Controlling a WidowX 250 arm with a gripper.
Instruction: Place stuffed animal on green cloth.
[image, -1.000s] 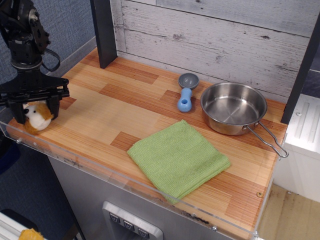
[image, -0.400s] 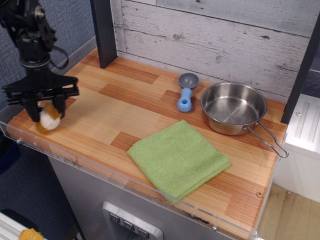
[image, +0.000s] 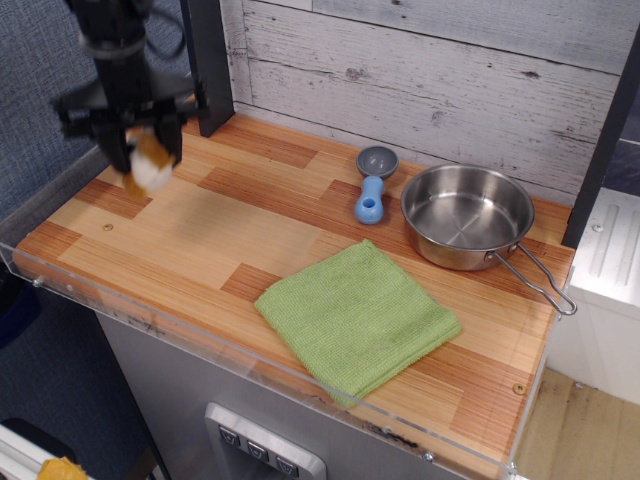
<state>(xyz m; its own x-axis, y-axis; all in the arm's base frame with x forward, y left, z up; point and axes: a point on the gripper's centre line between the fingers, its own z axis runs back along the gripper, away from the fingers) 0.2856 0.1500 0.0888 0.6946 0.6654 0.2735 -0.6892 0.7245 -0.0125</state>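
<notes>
A small fluffy white and tan-orange stuffed animal (image: 149, 165) is held clamped between the fingers of a black robot gripper (image: 140, 150), which is seen above the far left part of a wooden plank-patterned counter (image: 200, 225). The toy appears lifted clear of the surface, though its exact height cannot be judged from this single view, and its features are blurred. A light lime-green folded microfibre cloth (image: 355, 315) is laid flat near the front edge of the counter, toward the middle, well apart from the gripper and the toy. Nothing is seen resting on the cloth. Behind it, to the right, a round stainless steel pan (image: 466, 215) with a wire handle is placed, its handle pointing toward the right front corner. Just left of the pan, a blue-handled scoop with a grey bowl (image: 373, 180) is lying on the wood. A dark upright post (image: 207, 62) is seen at the back left, in front of a whitewashed plank wall (image: 430, 70).
</notes>
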